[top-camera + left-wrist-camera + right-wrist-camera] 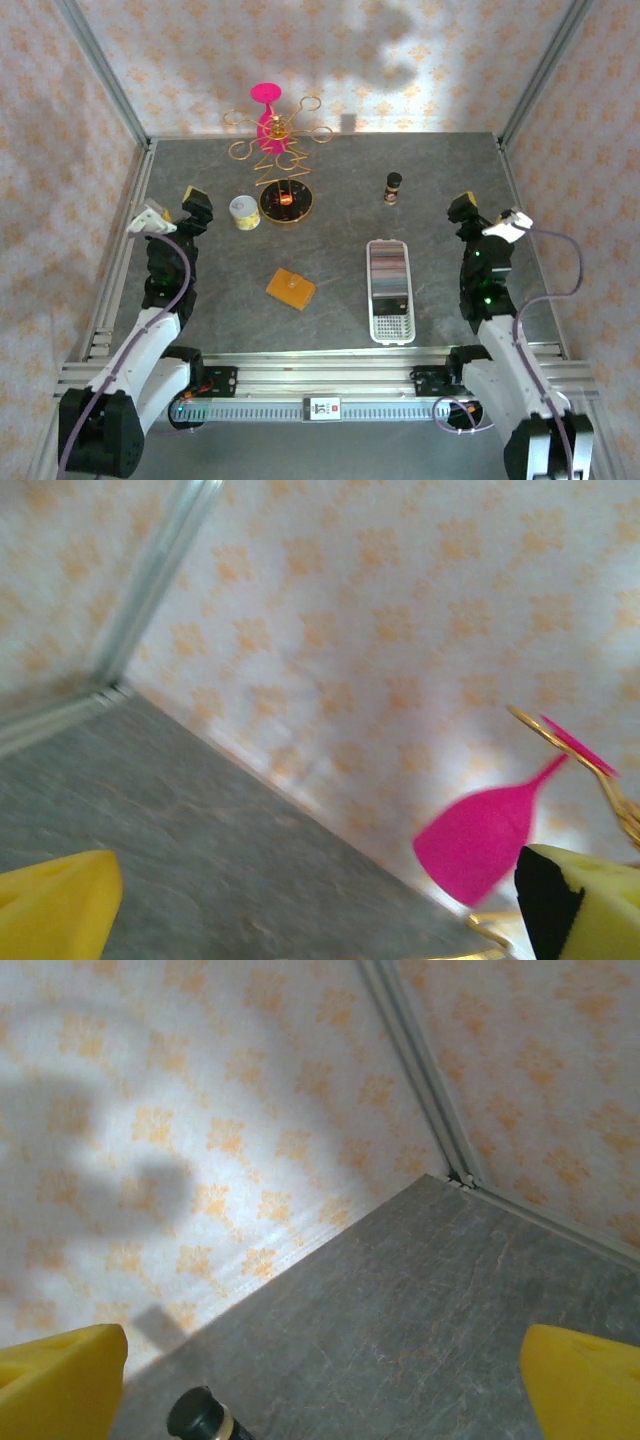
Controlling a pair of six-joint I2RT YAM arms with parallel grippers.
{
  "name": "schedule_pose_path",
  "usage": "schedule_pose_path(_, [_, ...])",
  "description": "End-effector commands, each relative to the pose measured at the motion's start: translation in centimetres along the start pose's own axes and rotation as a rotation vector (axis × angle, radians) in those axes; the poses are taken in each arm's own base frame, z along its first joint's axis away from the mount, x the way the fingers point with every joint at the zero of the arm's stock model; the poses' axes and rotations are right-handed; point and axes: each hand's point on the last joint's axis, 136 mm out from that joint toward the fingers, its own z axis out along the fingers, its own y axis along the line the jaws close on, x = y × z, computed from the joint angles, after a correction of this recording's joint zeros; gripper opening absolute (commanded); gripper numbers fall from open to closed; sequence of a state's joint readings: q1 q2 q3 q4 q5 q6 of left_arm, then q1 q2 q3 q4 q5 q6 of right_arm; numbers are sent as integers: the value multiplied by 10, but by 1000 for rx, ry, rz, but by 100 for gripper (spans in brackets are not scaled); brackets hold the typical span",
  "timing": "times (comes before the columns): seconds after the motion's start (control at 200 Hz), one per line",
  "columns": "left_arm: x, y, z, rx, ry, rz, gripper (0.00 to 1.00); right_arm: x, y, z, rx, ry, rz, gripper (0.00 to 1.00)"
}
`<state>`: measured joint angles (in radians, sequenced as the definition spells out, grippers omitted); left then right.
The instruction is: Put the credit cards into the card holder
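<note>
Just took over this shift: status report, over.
Left gripper, right gripper open, empty. Card holder folded, mid-table. Credit cards in white tray beside it. Nothing between.

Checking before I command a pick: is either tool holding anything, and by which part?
Nothing is held. The left tool and the right tool both stand open and empty; the small orange-tan folding wallet lies apart from both.

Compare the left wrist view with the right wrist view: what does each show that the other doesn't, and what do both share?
Left wrist: the open left tool and a pink glass hanging on a gold wire rack. Right wrist: the open right tool, the dark top of a small bottle and a shadow on the wall. Both: grey table, patterned wall, a metal corner post.
</note>
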<state>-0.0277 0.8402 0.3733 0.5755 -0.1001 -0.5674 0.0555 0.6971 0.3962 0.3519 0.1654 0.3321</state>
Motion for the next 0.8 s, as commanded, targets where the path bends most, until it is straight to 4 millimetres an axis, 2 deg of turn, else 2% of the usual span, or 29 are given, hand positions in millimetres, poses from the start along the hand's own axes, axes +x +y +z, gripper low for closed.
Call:
schedule_pose_path(0.0, [44, -8, -11, 71, 251, -102, 99, 31, -23, -13, 68, 117, 68, 100])
schedule_pose_path(0.11, [49, -3, -21, 70, 262, -179, 99, 39, -9, -17, 5, 194, 82, 100])
schedule_pose_path(0.21, [57, 9, -33, 23, 284, -259, 99, 45, 9, -19, -68, 275, 95, 100])
schedule_pose_path(0.38, [71, 6, -54, 40, 401, -236, 99, 53, 54, -28, -265, 430, 110, 98])
schedule_pose_path(0.526, [94, 23, -70, -31, 505, -227, 99, 54, 93, -36, -384, 554, 139, 95])
schedule_pose_path(0.626, [116, 26, -77, -32, 598, -253, 99, 60, 120, -43, -415, 603, 112, 94])
schedule_pose_path(0.731, [133, 27, -82, -20, 663, -289, 99, 83, 148, -55, -436, 682, 74, 93])
schedule_pose_path(0.796, [141, 30, -83, -32, 678, -313, 99, 103, 168, -65, -457, 734, 30, 92])
